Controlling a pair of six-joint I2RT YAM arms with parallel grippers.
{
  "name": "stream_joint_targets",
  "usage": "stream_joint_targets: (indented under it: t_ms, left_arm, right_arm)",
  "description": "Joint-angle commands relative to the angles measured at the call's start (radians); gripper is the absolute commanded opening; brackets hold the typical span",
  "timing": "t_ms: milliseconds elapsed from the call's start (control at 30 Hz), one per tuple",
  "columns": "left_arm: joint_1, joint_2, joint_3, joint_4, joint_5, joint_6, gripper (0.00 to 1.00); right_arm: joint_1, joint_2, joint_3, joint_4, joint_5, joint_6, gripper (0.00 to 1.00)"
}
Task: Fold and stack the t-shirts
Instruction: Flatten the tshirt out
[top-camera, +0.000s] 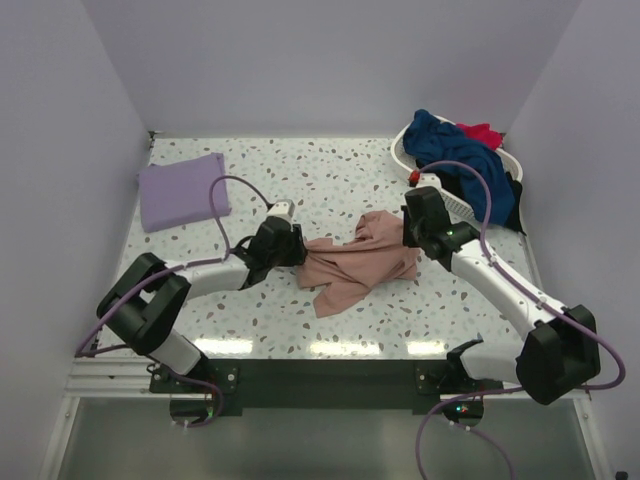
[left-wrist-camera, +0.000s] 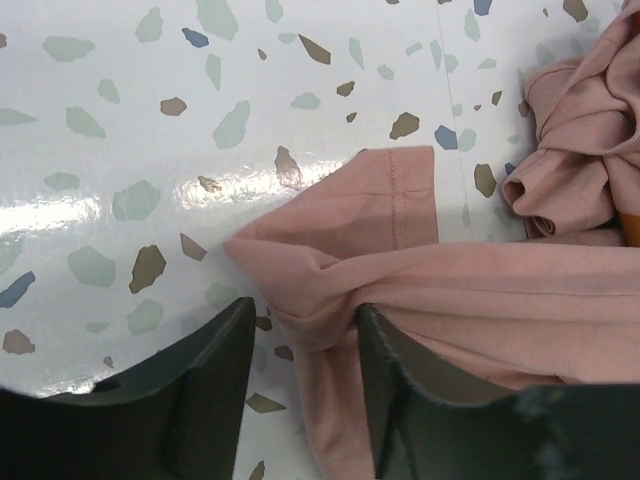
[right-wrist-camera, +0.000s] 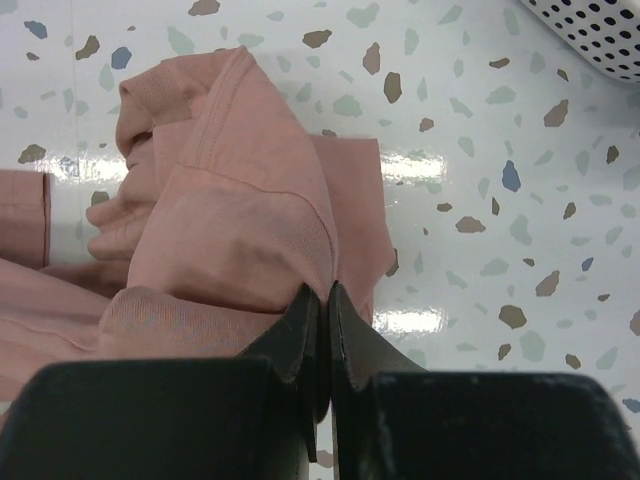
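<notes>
A crumpled dusty-pink t-shirt (top-camera: 355, 265) lies at the middle of the table. My left gripper (top-camera: 300, 250) is at its left end. In the left wrist view its jaws (left-wrist-camera: 305, 330) stand apart around a bunched fold of the pink cloth (left-wrist-camera: 400, 220); the right finger touches it and the left finger is clear. My right gripper (top-camera: 408, 235) is shut on the shirt's right edge; its fingertips (right-wrist-camera: 322, 292) pinch pink fabric (right-wrist-camera: 230, 200). A folded lavender t-shirt (top-camera: 182, 190) lies flat at the back left. Navy (top-camera: 445, 140), red (top-camera: 483, 132) and black (top-camera: 505, 205) shirts are piled in and over the basket.
The white laundry basket (top-camera: 400, 150) stands at the back right, close behind my right arm, and its perforated wall (right-wrist-camera: 590, 30) shows in the right wrist view. Purple cables loop over both arms. Grey walls close in the table on three sides.
</notes>
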Motion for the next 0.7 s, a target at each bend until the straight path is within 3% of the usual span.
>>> stream_joint_targets:
  t_ms: [0, 67, 100, 233, 433, 633, 667]
  left_arm:
    - [-0.006, 0.013, 0.033, 0.091, -0.003, 0.038, 0.46]
    - [-0.006, 0.018, 0.035, 0.100, 0.001, 0.041, 0.36]
    - [-0.006, 0.015, 0.035, 0.103, -0.009, 0.046, 0.25]
    - [-0.006, -0.046, 0.055, 0.045, -0.082, 0.078, 0.00]
    - [-0.006, -0.298, 0.093, -0.114, -0.185, 0.186, 0.00]
    - [-0.015, -0.508, 0.219, -0.331, -0.124, 0.319, 0.00]
    - [-0.017, -0.524, 0.249, -0.355, -0.089, 0.331, 0.04]
  right_arm:
    - [-0.007, -0.040, -0.006, -0.013, 0.000, -0.011, 0.00]
    - [-0.006, -0.047, -0.006, -0.015, 0.003, -0.009, 0.00]
    - [-0.006, -0.052, -0.003, -0.016, 0.004, -0.011, 0.00]
    - [-0.009, -0.076, 0.031, -0.039, 0.018, -0.025, 0.00]
    - [-0.009, -0.139, 0.181, -0.102, 0.053, -0.051, 0.00]
    - [-0.007, -0.185, 0.353, -0.162, 0.038, -0.107, 0.00]
    - [-0.007, -0.193, 0.388, -0.176, 0.040, -0.111, 0.00]
